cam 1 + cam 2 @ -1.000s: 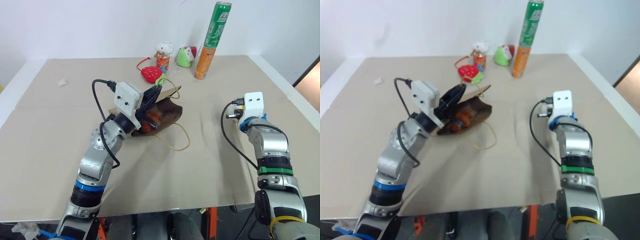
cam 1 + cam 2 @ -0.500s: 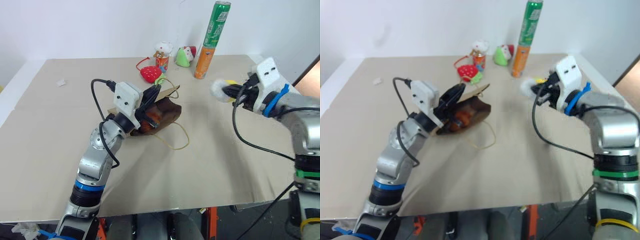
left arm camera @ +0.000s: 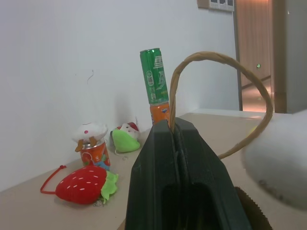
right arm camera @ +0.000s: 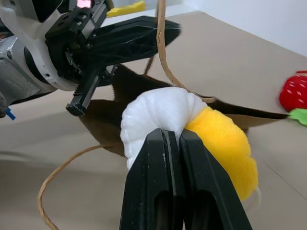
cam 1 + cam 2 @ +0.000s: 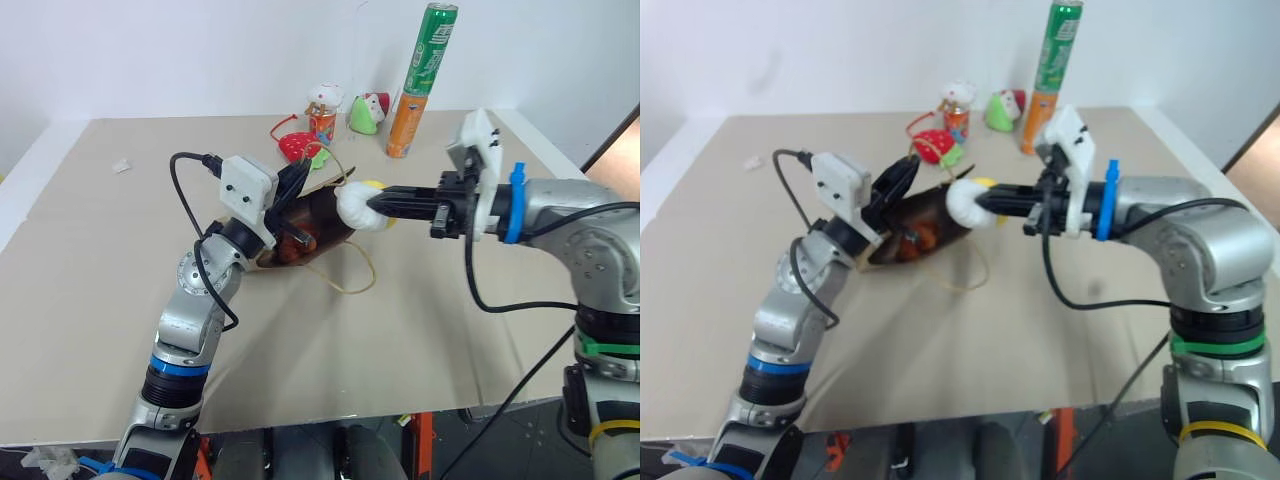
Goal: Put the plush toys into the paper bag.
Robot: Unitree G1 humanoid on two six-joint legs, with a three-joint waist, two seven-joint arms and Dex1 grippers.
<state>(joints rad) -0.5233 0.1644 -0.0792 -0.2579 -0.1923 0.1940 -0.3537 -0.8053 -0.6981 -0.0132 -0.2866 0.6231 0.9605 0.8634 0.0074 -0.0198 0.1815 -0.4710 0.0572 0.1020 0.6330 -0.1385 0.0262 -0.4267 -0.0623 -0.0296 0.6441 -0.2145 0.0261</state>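
The brown paper bag (image 5: 325,222) lies on its side mid-table with its mouth held up. My left gripper (image 5: 296,186) is shut on the bag's upper handle, and the thin loop (image 3: 217,58) rises from between its fingers (image 3: 180,143). An orange-brown plush toy (image 5: 915,238) shows inside the bag. My right gripper (image 5: 376,205) reaches in level from the right. It is shut on the white and yellow egg-shaped plush toy (image 4: 165,112), which hangs right at the bag's mouth (image 5: 357,203).
At the back of the table stand a tall green and orange can (image 5: 425,78), a red strawberry plush (image 5: 297,147), a green-white-red plush (image 5: 369,113) and a small cup figure (image 5: 325,110). A white scrap (image 5: 123,165) lies far left. A second handle loop (image 5: 352,280) trails on the table.
My right arm swung up and leftward from the table's right side, bringing the egg-shaped plush to the bag's mouth. The left gripper kept its hold on the bag.
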